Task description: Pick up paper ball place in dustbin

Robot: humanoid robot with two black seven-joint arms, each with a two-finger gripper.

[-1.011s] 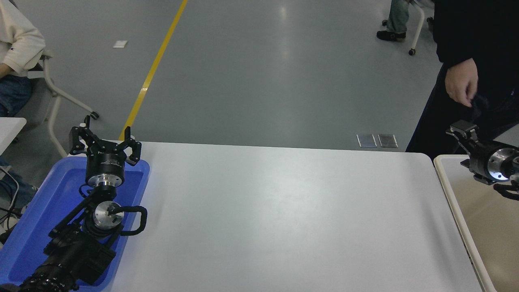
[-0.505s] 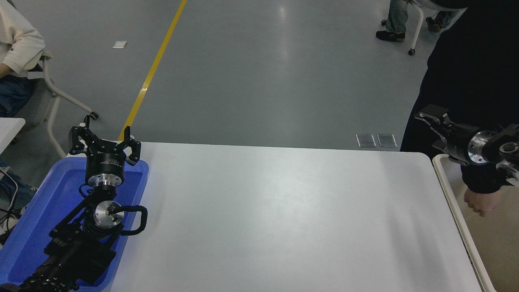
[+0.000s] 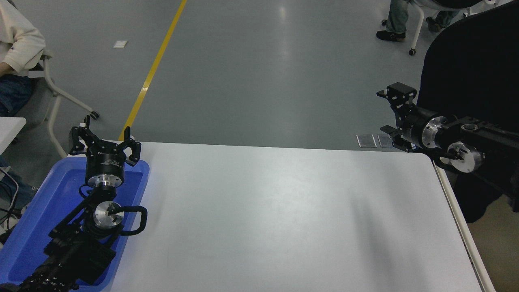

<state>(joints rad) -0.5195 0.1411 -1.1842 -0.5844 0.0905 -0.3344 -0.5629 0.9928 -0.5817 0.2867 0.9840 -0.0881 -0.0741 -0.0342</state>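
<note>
Edging the table's right side, dustbin [image 3: 466, 239]: pale rim, beige interior.

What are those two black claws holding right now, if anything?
Nothing. The left gripper hangs open and empty over the blue tray; the right gripper is open too, with nothing between its fingers. No paper ball is in sight.

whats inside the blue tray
No loose item shows in the blue tray. The parked left gripper and arm hang over it, hiding part of its floor.

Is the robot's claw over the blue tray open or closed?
Open. The left gripper has its black fingers spread wide above the blue tray, holding nothing.
</note>
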